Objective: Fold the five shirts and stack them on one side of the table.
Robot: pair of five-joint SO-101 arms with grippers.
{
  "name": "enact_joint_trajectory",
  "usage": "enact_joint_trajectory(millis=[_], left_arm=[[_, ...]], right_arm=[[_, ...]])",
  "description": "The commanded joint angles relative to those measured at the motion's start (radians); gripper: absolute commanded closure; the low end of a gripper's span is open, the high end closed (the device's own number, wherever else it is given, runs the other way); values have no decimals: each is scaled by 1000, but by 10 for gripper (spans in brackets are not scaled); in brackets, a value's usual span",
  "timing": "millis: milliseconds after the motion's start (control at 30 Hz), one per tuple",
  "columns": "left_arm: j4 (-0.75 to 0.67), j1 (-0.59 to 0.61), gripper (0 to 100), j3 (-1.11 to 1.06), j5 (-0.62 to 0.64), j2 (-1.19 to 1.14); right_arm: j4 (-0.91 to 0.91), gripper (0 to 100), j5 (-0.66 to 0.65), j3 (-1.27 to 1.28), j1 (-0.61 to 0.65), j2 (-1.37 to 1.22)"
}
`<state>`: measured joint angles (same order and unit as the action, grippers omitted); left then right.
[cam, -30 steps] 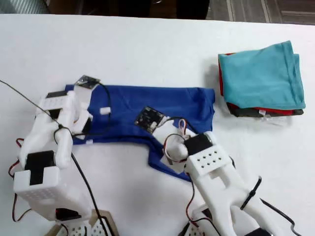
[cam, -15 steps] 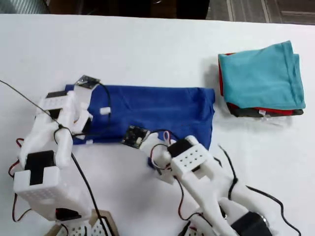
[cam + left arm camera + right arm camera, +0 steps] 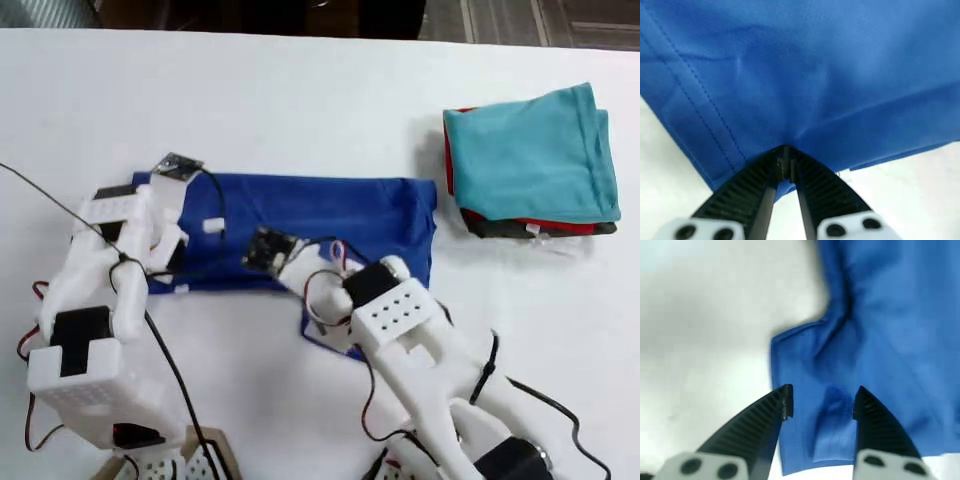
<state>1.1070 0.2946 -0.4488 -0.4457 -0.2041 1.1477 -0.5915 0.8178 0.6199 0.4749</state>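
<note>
Blue shirt, soft, light and limp, is pinched at its stitched hem between the closed fingers of the left gripper. A loose corner of it lies between the parted, empty fingers of the right gripper, where hold is best taken. The stack of folded shirts is well apart.

- Left arm: white plastic shell with black motor blocks, a thin black cable and red wires.
- Right arm: white shell with a grid of small round holes and looped red, white and black wires.
- Circuit boards: small, dark, square.
- Left gripper and right gripper: black ribbed fingers on white bases with dark screw holes.
</note>
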Motion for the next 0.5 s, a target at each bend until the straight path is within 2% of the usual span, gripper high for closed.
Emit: enact_joint_trajectory(millis=[0, 367, 467], left_arm=[[-23, 20, 974, -4, -8, -5], [-23, 20, 974, -4, -8, -5], [-23, 20, 974, -4, -8, -5]], right_arm=[[-47, 800, -3, -25, -39, -30], [-213, 803, -3, -14, -81, -340], [-249, 871, -3, -14, -122, -375]])
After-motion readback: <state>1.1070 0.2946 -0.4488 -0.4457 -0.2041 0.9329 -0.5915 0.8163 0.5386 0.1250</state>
